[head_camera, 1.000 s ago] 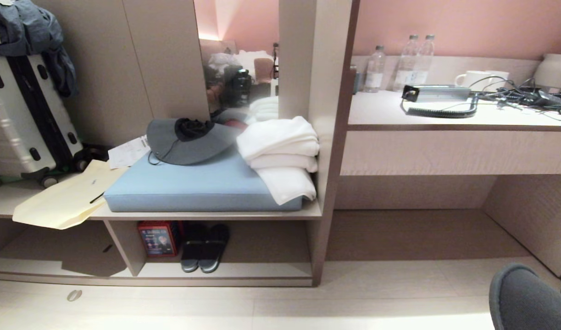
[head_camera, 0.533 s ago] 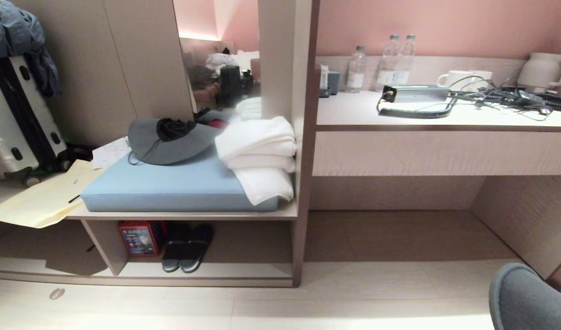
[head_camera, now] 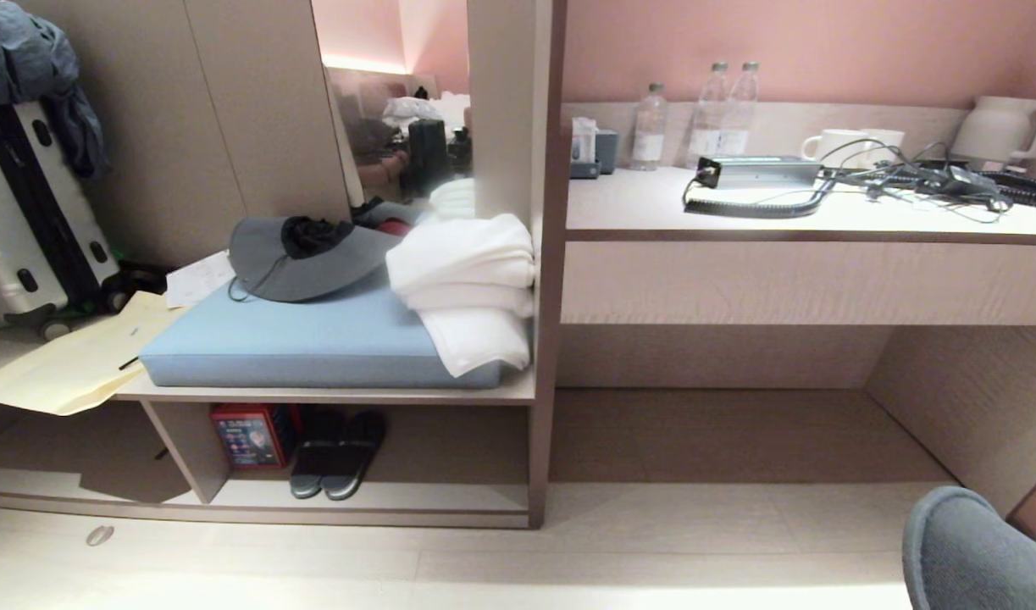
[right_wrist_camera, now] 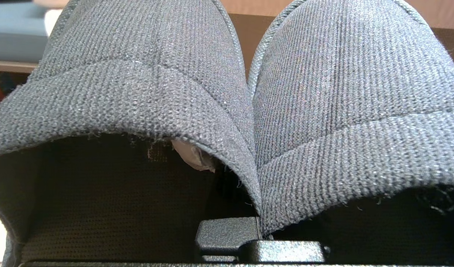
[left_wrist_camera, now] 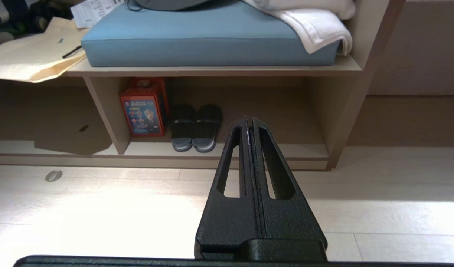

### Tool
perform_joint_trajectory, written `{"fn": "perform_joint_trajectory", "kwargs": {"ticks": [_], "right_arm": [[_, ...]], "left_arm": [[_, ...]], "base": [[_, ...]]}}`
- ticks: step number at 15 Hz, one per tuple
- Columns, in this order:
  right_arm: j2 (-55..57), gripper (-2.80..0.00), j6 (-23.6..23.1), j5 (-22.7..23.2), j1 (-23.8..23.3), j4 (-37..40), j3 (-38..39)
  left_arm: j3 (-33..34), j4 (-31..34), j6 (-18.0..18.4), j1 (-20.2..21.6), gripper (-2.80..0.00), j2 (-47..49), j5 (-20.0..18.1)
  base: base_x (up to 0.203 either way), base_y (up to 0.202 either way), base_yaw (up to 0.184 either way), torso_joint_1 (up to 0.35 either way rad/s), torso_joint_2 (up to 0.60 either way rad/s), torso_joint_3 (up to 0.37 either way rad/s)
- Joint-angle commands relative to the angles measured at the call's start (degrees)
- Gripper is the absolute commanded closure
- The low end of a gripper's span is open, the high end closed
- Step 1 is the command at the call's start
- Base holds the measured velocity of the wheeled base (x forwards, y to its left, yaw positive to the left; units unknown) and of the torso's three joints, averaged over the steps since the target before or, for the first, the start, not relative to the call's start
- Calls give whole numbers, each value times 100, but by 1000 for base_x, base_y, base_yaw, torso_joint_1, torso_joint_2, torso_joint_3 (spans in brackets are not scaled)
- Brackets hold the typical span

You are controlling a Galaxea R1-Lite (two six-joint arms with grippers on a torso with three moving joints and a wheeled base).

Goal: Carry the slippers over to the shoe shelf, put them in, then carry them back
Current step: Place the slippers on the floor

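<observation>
The right gripper [right_wrist_camera: 262,231] is clamped on the slippers [right_wrist_camera: 227,111], pinching the two inner edges together between its closed fingers, so the dark grey fabric toes fill nearly the whole right wrist view, side by side, with a small white tag [right_wrist_camera: 191,157] tucked inside the one on the left of that frame. In the head view the same pair peeks in at the lower right corner [head_camera: 971,555] as a rounded grey toe above the pale floor [head_camera: 653,559]. The left gripper [left_wrist_camera: 250,124] hangs free with its black fingers pressed flat together, holding nothing, and points toward the shoe shelf [head_camera: 416,500], the low open compartment in the lower left of the head view. A black pair of slides [head_camera: 335,453] already stands in that compartment, just beside a red box [head_camera: 248,435] at its left end. On the board above lie a blue cushion [head_camera: 314,343], a grey hat [head_camera: 301,267] and folded white towels [head_camera: 467,284], with a cream paper bag [head_camera: 69,364] hanging over the edge at the left and a suitcase [head_camera: 26,212] behind it. In the upper right of the frame a desk counter [head_camera: 738,220] carries water bottles [head_camera: 721,114], cups [head_camera: 848,146], a kettle [head_camera: 1000,127] and a tangle of cables [head_camera: 933,180].
</observation>
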Motion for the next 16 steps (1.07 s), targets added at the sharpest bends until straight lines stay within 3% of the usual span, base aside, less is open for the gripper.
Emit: {"fn": "perform_joint_trajectory", "kwargs": {"ticks": [1,16], "right_arm": [[7,0,-3,-17,4,3,2],[7,0,-13,-17,4,3,2]], "left_arm": [[0,1,-16,6,0,5,1],[0,1,-24,5,0,6,1]], "base": [[0,0,0,0,0,-149],[0,0,0,3,2,-195]]}}
